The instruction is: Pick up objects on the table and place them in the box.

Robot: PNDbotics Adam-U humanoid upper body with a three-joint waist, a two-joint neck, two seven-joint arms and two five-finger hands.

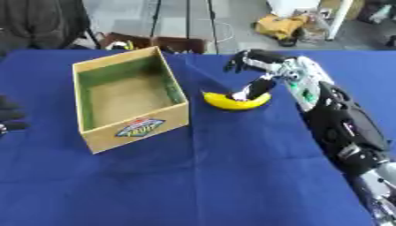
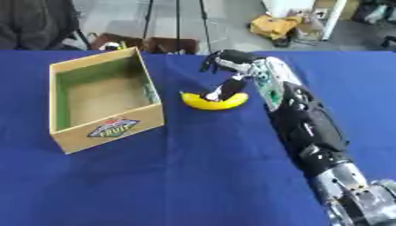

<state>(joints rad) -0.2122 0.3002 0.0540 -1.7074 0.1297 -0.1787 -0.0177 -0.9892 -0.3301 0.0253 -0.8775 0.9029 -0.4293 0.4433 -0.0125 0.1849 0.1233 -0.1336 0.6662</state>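
Note:
A yellow banana (image 1: 222, 102) lies on the blue tablecloth just right of the box. The cardboard box (image 1: 116, 60) has a green inside, a fruit label on its front wall, and nothing in it. My right hand (image 1: 261, 61) hangs over the banana's right end. Its thumb (image 1: 253, 89) reaches down toward the banana, while its bent fingers stay above the fruit and clear of it. At the left edge, level with the box's front, my left hand (image 1: 8, 115) hovers with relaxed fingers and holds nothing.
My right forearm (image 1: 340, 119) runs along the table's right side from the lower right corner. Wide blue cloth (image 1: 224, 176) stretches in front of the box and banana. Brown crates (image 1: 182, 44) stand just beyond the table's far edge.

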